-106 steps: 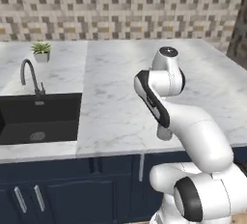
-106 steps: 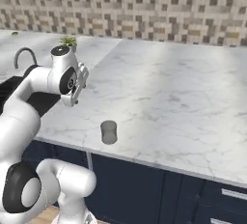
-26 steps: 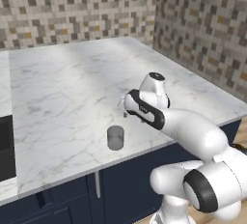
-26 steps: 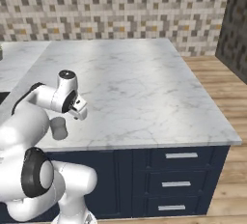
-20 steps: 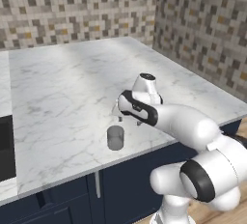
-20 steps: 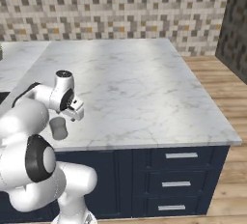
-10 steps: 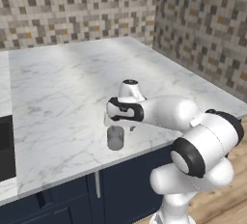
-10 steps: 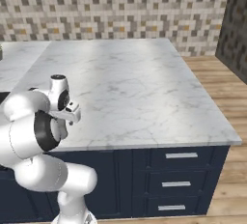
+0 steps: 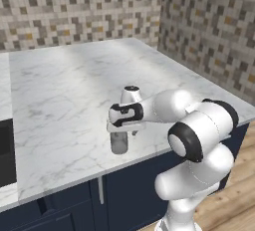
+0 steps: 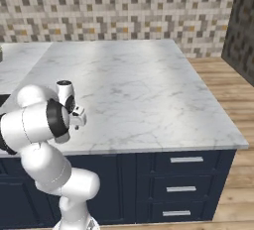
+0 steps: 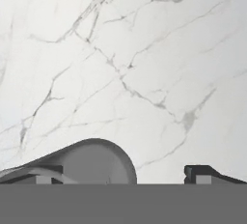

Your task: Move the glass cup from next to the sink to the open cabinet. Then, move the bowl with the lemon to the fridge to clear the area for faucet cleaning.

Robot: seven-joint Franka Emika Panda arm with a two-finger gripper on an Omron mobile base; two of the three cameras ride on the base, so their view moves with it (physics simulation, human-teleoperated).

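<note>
you're at the start: the glass cup (image 9: 119, 143) stands on the counter (image 9: 64, 90), not yet grasped. your gripper (image 9: 121, 131) sits over it, fingers spread wide. cabinet and bowl steps remain.

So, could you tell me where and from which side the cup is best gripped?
Grip the cup across its upper wall, coming straight down from above. It stands upright on the counter, a plain handle-free cylinder, so any opposite sides suit. The open claw already sits over its rim.
</note>
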